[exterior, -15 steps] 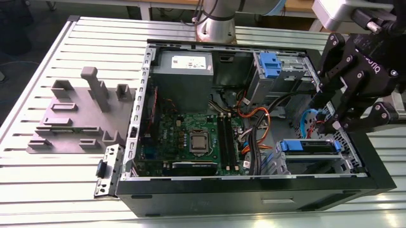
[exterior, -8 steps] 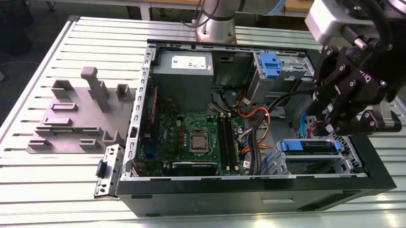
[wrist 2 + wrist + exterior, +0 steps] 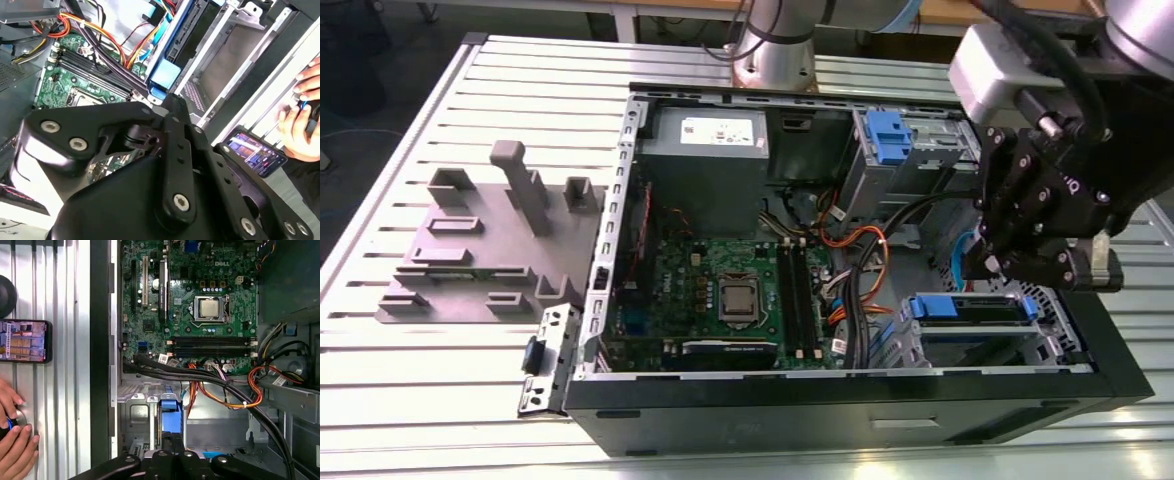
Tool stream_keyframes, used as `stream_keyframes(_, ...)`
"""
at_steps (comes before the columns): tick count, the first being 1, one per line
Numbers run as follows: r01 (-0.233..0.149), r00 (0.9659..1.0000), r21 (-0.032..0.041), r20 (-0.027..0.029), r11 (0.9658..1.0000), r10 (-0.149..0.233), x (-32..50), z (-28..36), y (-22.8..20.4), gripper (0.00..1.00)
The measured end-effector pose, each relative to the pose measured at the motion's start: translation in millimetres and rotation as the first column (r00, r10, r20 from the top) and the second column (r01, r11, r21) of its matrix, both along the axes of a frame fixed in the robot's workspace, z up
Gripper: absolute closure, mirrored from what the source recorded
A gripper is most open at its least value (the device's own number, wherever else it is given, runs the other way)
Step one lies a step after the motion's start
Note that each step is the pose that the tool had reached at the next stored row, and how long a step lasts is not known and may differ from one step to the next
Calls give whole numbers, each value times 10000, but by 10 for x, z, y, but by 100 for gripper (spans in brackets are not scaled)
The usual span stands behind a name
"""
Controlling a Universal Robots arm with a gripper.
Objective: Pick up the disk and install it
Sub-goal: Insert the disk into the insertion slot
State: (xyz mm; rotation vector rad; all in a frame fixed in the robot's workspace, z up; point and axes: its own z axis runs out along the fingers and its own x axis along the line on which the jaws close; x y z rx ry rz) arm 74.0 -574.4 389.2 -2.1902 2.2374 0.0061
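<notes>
In the exterior view an open computer case lies on its side on the slatted metal worktop. The black hand hangs over the end of the case at the exterior view's right. The disk sits in its blue carrier in the metal drive cage at that same end, below the hand and near the case's dark front wall. This view also takes in a grey moulded fixture on the worktop at the exterior view's left, apart from the case. Inside the case it shows the grey power supply box above the green motherboard. The first wrist view looks straight down into the case. The blue edge of the disk stands upright between the cage walls just ahead of the hand's tip, and a bundle of orange and black cables runs between it and the motherboard. The second wrist view sees the hand from the side, its tip close to the carrier's blue tab. I cannot tell whether the two touch, nor whether the hand is wide, narrow or clamped. Both wrist views add a lit phone lying on the worktop outside the case wall, and a person's hands near it
</notes>
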Motion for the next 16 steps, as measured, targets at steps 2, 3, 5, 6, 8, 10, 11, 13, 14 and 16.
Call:
stream_keyframes(2, 0, 10000, 0, 0, 10000, 0, 0, -36, -1, 89)
stream_keyframes(3, 0, 10000, 0, 0, 10000, 0, 0, -54, -1, 89)
stream_keyframes(5, 0, 10000, 0, 0, 10000, 0, 0, -91, -3, 89)
stream_keyframes(6, 0, 10000, 1, 0, 10000, 0, 0, -109, -3, 89)
stream_keyframes(8, 0, 10000, 1, 0, 10000, 0, 0, -145, -4, 89)
stream_keyframes(10, 0, 10000, 0, 0, 10000, 0, 0, -181, -5, 89)
stream_keyframes(11, 0, 10000, 0, 0, 10000, 0, 0, -199, -5, 89)
stream_keyframes(13, 0, 10000, 0, 3, 10000, 0, 0, -237, -5, 89)
stream_keyframes(14, -1, 10000, 1, 7, 10000, 1, 1, -249, -5, 89)
stream_keyframes(16, -1, 10000, -3, 9, 10000, 1, 1, -256, -5, 89)
